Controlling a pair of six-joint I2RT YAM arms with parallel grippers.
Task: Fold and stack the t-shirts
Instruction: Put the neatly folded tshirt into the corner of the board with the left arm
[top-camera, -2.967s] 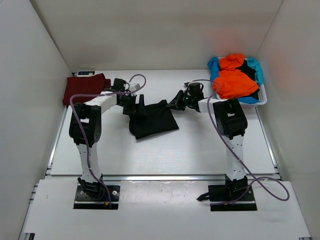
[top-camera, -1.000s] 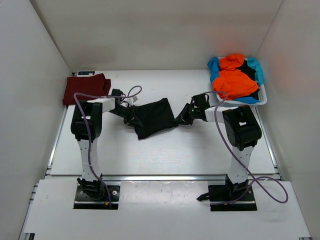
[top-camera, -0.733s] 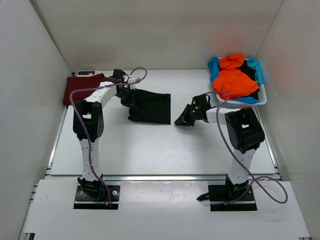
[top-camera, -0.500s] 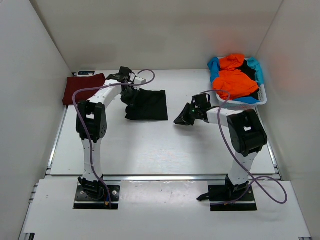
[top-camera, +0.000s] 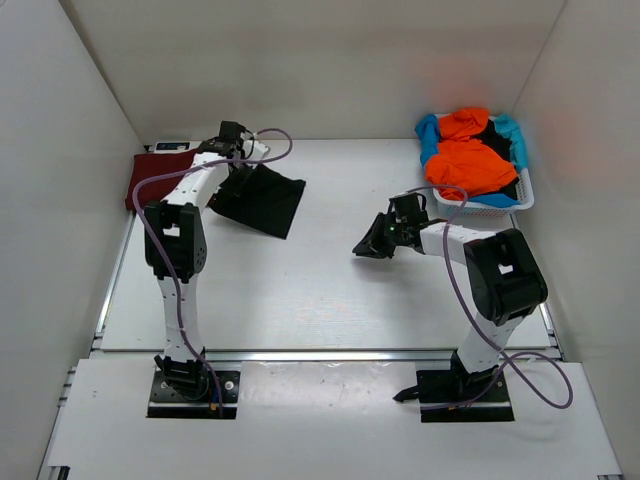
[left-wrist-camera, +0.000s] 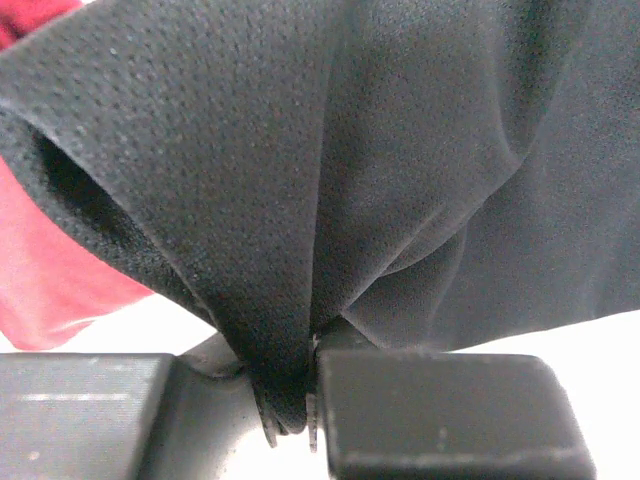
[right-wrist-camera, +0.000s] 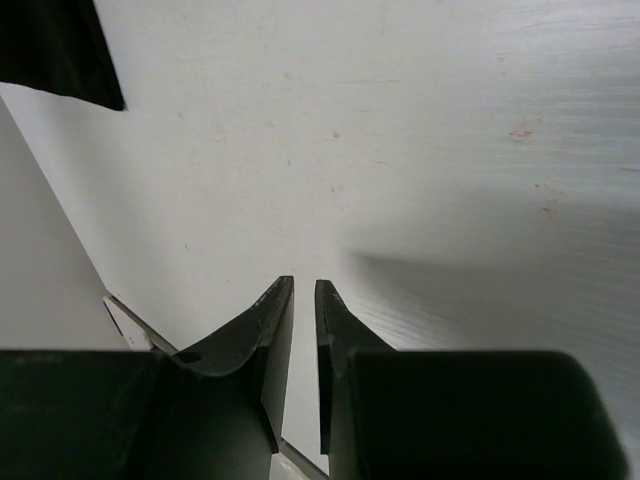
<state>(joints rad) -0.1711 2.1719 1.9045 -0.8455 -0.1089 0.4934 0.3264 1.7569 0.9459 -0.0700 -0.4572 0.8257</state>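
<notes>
- The left gripper (left-wrist-camera: 292, 422) is clamped on a bunched fold of the black t-shirt (left-wrist-camera: 430, 170). The cloth is pinched between the two fingers and fans out from them, filling most of the left wrist view.
- The right gripper (right-wrist-camera: 303, 288) has its jaws drawn almost together, with only a thin slit between the fingertips, and holds nothing. It points low over the bare table (right-wrist-camera: 430, 140).
- In the overhead view the black t-shirt spreads as a flat four-sided shape at the far left of the table, held by its upper left corner. Whether it hangs clear of the surface or lies on it cannot be told.
- The dark red t-shirt (top-camera: 148, 182) lies in the far left corner, just beside the black one. Its red shows past the black cloth's edge in the left wrist view.
- The right gripper sits right of the table's middle, well apart from the black t-shirt — one corner of that cloth shows at the top left of the right wrist view.
- The white basket (top-camera: 524, 198) stands in the far right corner. It is heaped with orange t-shirts (top-camera: 468, 165), with light blue cloth (top-camera: 428, 135) among them.
</notes>
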